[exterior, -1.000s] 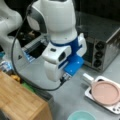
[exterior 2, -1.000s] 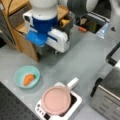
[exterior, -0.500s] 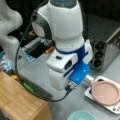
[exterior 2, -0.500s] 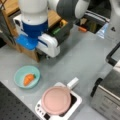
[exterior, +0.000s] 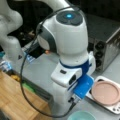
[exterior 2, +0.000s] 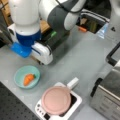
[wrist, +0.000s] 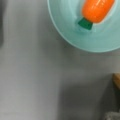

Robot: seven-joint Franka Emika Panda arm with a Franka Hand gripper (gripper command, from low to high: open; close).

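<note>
Grey tabletop (exterior 2: 82,62) bears a teal bowl (exterior 2: 26,77) holding a carrot (exterior 2: 29,78).

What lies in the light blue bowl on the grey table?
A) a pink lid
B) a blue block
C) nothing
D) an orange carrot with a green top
D: the wrist view shows the carrot with its green end inside the bowl, and a front view shows the same carrot in the bowl, while the pink lid sits apart on a white appliance.
</note>
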